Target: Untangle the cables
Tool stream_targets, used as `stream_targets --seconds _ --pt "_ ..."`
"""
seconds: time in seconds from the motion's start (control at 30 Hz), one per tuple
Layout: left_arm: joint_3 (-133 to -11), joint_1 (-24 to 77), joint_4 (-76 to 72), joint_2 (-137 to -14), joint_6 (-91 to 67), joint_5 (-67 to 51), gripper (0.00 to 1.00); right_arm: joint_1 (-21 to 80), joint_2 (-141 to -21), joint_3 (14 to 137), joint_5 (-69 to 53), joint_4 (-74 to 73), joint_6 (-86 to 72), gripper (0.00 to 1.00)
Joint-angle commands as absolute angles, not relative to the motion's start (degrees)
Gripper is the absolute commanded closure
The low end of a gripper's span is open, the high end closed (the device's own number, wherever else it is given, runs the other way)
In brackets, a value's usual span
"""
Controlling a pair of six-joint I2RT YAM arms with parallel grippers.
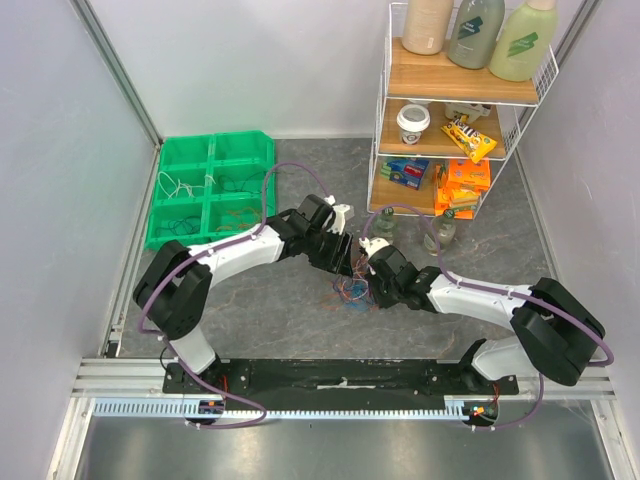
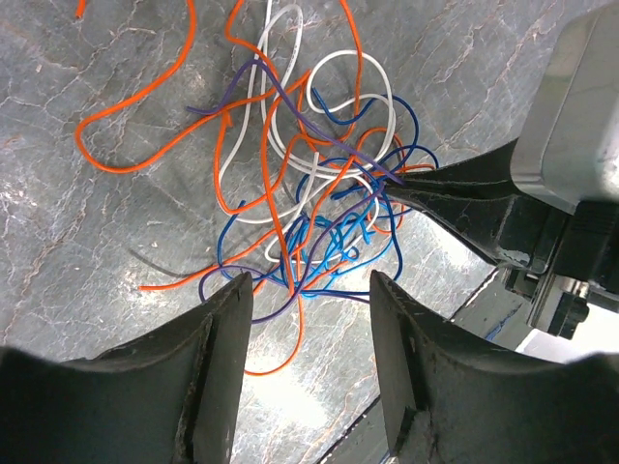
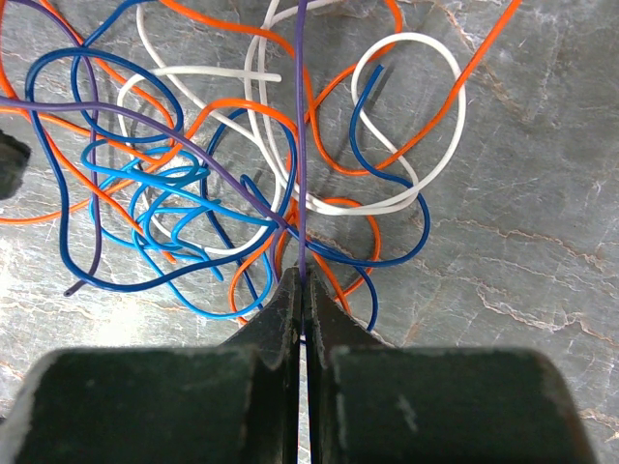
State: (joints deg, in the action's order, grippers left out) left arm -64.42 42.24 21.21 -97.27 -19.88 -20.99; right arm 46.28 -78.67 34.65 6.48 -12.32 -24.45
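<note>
The cables (image 1: 350, 292) form a loose tangle of orange, white, blue and purple wires (image 2: 309, 184) on the grey table between the two arms. My left gripper (image 2: 309, 282) hangs open just above the tangle's near edge, with wire loops lying on the table below the gap and nothing held. My right gripper (image 3: 303, 275) is shut on a thin purple wire (image 3: 301, 145), which runs straight up out of its tips across the tangle (image 3: 222, 184). Its dark fingers (image 2: 455, 188) come into the left wrist view from the right, reaching the tangle's edge. From above, the left gripper (image 1: 352, 262) and right gripper (image 1: 372, 285) almost meet over the wires.
A green compartment bin (image 1: 210, 190) holding a few wires sits at the back left. A white wire shelf rack (image 1: 450, 110) with bottles, a cup and snack packs stands at the back right. Two small jars (image 1: 383, 225) (image 1: 445, 232) stand on the table in front of it.
</note>
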Motion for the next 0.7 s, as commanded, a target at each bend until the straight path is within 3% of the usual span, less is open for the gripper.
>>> stream_targets --seconds 0.0,0.2,0.3,0.33,0.37,0.5,0.67 --pt "-66.53 42.45 20.3 -97.73 -19.07 -21.44 0.44 46.41 -78.66 34.89 7.47 -12.48 -23.91 0.98" --pt "-67.94 42.36 20.56 -100.46 -18.46 -20.83 0.61 46.49 -78.4 34.81 7.91 -12.57 -23.82 0.98" --pt "-69.17 42.45 21.62 -99.32 -16.27 -19.17 0.83 46.41 -78.4 34.72 8.26 -12.48 -24.17 0.98" --pt "-69.87 42.45 22.23 -98.79 -15.39 -17.68 0.95 46.41 -78.57 34.72 8.44 -12.48 -24.26 0.98" --pt "-70.57 42.45 23.19 -98.18 -14.6 -16.36 0.98 46.49 -78.84 34.72 8.44 -12.57 -24.26 0.98" --pt "-75.31 42.45 30.31 -90.21 -12.04 -11.88 0.98 46.41 -80.06 35.07 12.37 -13.7 -26.18 0.98" --pt "-73.83 42.36 24.72 -68.06 -10.28 -14.94 0.98 46.14 -82.26 35.68 16.16 -15.29 -29.0 1.0"
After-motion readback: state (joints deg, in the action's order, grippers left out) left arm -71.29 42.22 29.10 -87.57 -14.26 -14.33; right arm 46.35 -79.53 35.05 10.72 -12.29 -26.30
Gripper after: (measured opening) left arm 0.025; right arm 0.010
